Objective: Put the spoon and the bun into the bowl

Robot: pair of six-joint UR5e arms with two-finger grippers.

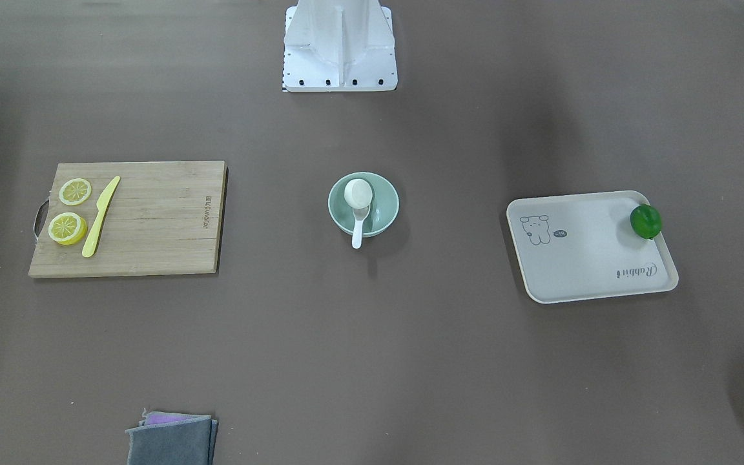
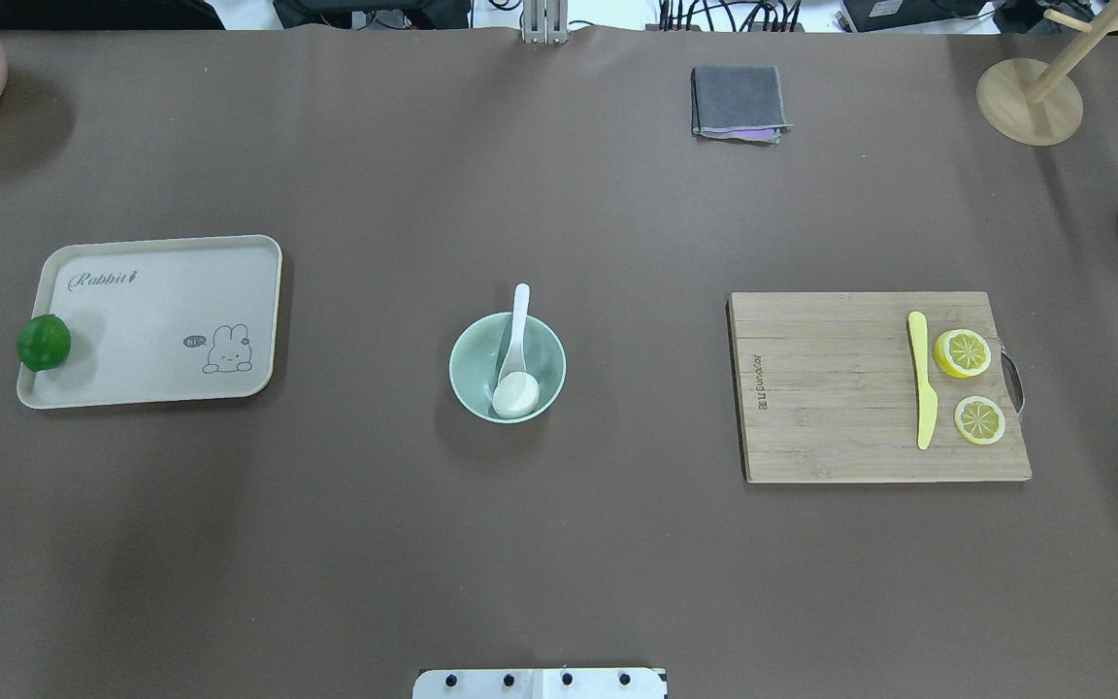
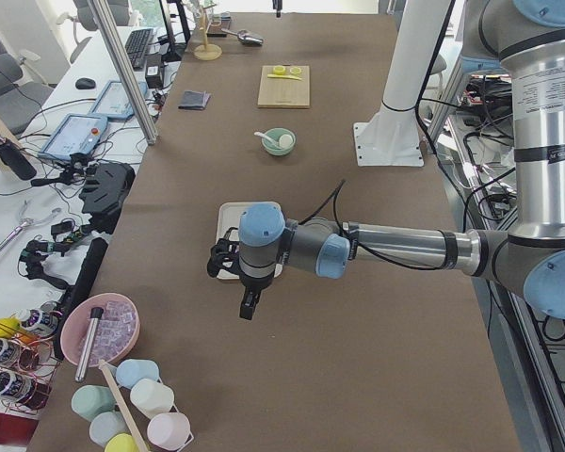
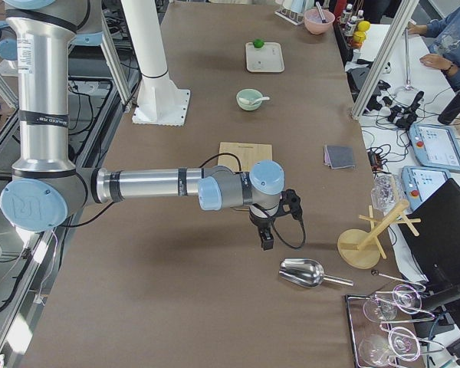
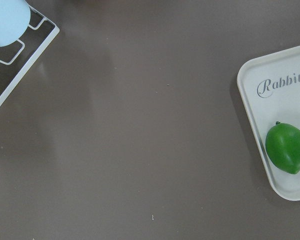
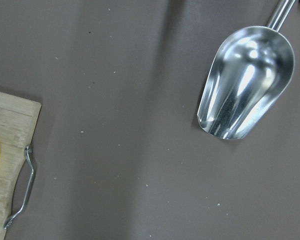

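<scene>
The bun [image 2: 517, 395] and spoon [image 2: 518, 325] lie in the bowl [image 2: 475, 364]. The left gripper [image 3: 250, 306] and right gripper [image 4: 266, 238] hang well apart from it — open or closed, I cannot tell

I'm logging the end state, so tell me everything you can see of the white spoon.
The spoon is small, glossy white and ceramic-looking, with a deep oval scoop and a short handle. It lies in the mint-green bowl with its scoop inside. Its handle leans on the rim and sticks out away from the robot base. The bun sits against the scoop's tip.
</scene>
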